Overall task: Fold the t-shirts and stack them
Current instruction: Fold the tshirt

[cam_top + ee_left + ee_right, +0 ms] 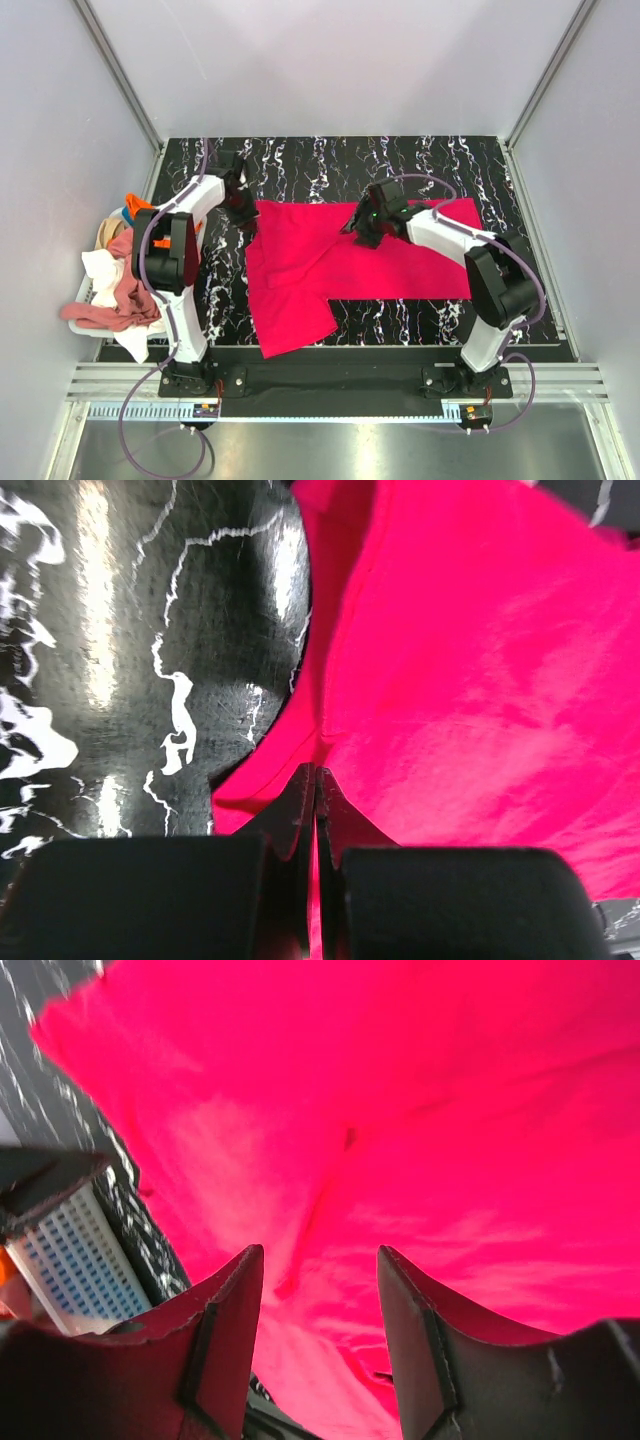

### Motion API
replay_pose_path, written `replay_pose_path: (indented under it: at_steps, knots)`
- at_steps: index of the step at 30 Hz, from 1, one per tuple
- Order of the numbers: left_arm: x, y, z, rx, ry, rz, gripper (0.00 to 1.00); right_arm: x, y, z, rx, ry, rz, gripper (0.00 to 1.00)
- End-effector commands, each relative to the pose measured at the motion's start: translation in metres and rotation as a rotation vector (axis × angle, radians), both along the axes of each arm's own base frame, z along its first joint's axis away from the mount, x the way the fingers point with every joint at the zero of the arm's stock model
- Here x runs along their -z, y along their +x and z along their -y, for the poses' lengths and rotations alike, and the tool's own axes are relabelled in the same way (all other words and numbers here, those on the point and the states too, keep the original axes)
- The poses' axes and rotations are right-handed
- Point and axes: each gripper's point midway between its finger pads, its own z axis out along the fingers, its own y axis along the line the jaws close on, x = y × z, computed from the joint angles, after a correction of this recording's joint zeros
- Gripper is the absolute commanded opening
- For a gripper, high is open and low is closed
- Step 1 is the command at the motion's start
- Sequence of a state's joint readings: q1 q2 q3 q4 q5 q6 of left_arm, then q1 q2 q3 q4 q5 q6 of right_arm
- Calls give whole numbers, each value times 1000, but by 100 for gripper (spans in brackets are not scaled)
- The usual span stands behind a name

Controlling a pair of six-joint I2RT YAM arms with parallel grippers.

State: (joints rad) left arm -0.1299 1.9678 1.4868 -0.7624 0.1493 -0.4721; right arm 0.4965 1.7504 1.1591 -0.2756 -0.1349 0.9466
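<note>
A bright pinkish-red t-shirt lies spread on the black marbled table, one part hanging toward the near left edge. My left gripper is shut on the shirt's far-left edge; in the left wrist view cloth shows pinched between the closed fingers. My right gripper is open just above the middle of the shirt's upper part; in the right wrist view the red cloth fills the space between its spread fingers. Other t-shirts, dusty pink, white, orange and beige, are heaped at the left.
A white basket holds the heap of shirts off the table's left edge; it also shows in the right wrist view. Grey walls enclose the table on three sides. A metal rail runs along the near edge.
</note>
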Motion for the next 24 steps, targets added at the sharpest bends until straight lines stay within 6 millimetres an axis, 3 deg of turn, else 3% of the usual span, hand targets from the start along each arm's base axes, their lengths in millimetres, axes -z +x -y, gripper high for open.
replay_pose_path:
  at_steps: [1, 8, 13, 18, 21, 22, 24]
  knots:
    - [9, 1, 0, -11, 3, 1, 0, -13, -6, -42, -33, 92, 37, 57]
    - [28, -5, -13, -36, 76, -39, 0, 16, -28, -79, -74, 72, -15, 56]
    - [33, -5, -14, -34, 88, -49, 0, 32, -32, -90, -72, 53, -40, 55]
    - [38, -3, -15, -35, 98, -55, 0, 35, -27, -99, -77, 42, -23, 54]
    - [41, -2, -17, -36, 108, -61, 0, 37, -28, -100, -82, 39, -20, 45]
    - [42, -2, -17, -36, 108, -63, 0, 37, -27, -100, -84, 38, -17, 32]
    - [41, -2, -17, -36, 113, -61, 0, 32, -28, -98, -92, 33, 2, 20]
